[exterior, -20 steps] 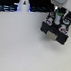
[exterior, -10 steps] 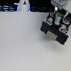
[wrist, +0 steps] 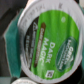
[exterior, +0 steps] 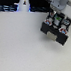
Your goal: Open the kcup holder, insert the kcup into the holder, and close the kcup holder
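The kcup (wrist: 45, 42), a white pod with a green "Dark Magic" lid, fills the wrist view, tilted and very close to the camera. It looks held in my gripper (exterior: 58, 21), with a teal fingertip showing in the wrist view. In the exterior view the gripper hangs low over the black kcup holder (exterior: 56, 34) at the exterior view's upper right, and the arm hides much of it. I cannot tell from that view whether a drawer is pulled out.
A tall white bottle-shaped object (exterior: 23, 0) stands at the back on the exterior view's left. A pale tabletop (exterior: 21, 49) spreads in front of the holder. Beside the pod, the wrist view shows a teal fingertip (wrist: 11, 42) and another white round rim (wrist: 22, 80).
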Motion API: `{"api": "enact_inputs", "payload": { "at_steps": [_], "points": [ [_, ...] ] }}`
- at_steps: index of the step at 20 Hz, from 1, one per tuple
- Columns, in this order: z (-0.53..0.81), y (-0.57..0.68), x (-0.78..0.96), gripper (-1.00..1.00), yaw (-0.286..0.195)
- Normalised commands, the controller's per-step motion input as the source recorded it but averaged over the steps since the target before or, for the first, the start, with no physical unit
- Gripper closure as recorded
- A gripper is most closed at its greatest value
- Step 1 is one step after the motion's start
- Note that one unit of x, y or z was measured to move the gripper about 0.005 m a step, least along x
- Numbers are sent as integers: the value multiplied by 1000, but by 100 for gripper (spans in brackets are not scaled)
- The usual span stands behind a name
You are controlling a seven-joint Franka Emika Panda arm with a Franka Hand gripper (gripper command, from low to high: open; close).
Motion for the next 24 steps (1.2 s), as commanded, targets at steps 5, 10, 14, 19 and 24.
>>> {"api": "enact_inputs", "payload": {
  "at_steps": [5,10,14,19,24],
  "points": [
    [219,124,119,-100,77],
    [587,-120,227,-100,79],
    [655,-311,248,-100,109],
    [405,-439,456,-100,62],
    [269,-459,565,-100,46]
  ]
}}
